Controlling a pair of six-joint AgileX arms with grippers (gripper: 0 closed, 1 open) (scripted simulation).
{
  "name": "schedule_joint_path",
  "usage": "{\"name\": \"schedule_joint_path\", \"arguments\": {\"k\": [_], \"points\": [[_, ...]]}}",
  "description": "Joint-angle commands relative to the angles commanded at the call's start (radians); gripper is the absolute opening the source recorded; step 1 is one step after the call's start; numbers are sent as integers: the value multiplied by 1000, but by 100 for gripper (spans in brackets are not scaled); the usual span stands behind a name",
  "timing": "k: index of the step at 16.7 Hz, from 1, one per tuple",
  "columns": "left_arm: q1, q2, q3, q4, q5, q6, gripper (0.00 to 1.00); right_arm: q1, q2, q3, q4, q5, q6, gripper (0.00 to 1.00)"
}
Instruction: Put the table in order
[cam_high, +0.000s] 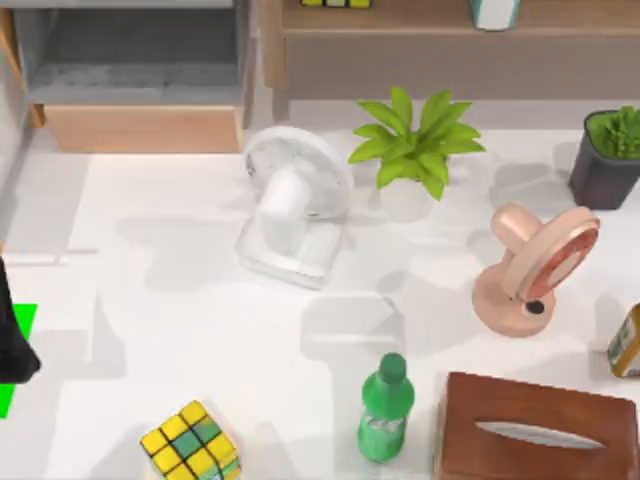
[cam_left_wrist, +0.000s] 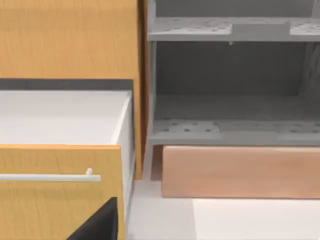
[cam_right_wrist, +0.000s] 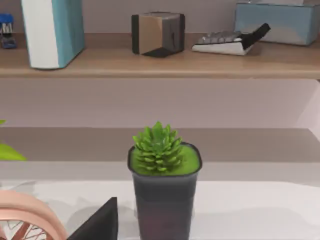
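Top view: desk (cam_high: 170, 300) spans the frame; white fan (cam_high: 292, 205) near 12, pink fan (cam_high: 535, 265) at 3, cube (cam_high: 190, 442) at 7, green bottle (cam_high: 386, 408) at 6. Left arm (cam_high: 15, 350) at 9.
Left wrist view: open drawer (cam_left_wrist: 60, 125), grey cabinet (cam_left_wrist: 230, 90).
Right wrist view: potted succulent (cam_right_wrist: 162, 175) before the shelf (cam_right_wrist: 150, 62).
I cannot tell either fingers' state.

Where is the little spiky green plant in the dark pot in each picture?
Top view: the spiky green plant in the dark pot stands at the table's far right edge.
Left wrist view: not in it.
Right wrist view: it stands in the middle, before the wooden shelf.
Shared landmark: the pink fan beside it.
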Motion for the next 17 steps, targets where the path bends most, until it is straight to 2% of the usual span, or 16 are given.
{"name": "schedule_joint_path", "arguments": {"k": [4, 8, 12, 17], "points": [[4, 28, 30, -16, 1, 4, 100, 0, 0, 0, 0, 0, 0, 100], [31, 201, 212, -114, 5, 26, 100, 0, 0, 0, 0, 0, 0, 100], [79, 533, 560, -286, 8, 68, 100, 0, 0, 0, 0, 0, 0, 100], [157, 1117, 1136, -578, 8, 140, 100, 0, 0, 0, 0, 0, 0, 100]]}}
